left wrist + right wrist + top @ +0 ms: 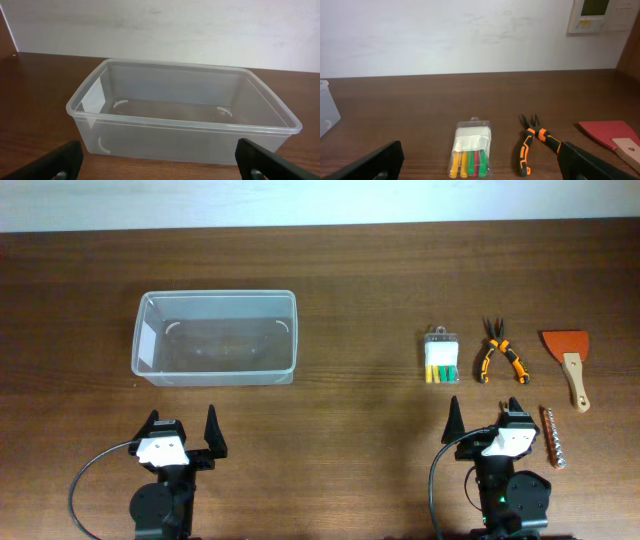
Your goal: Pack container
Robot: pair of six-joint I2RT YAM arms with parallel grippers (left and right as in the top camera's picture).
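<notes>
Container (215,294) — a big see-through tub — sits on the brown table (360,260), right in front of the left gripper (182,416) and a little apart from it. That gripper has its two fingers spread wide and holds nothing. The right gripper (486,416) is spread wide too, with nothing between its fingers. Ahead of it lie a small clear case (441,358) of coloured sticks, orange and black pliers (498,352) and — further to its right — a red scraper (570,362) with a wooden handle. A thin strip of metal bits (553,436) lies just beside its right finger.
</notes>
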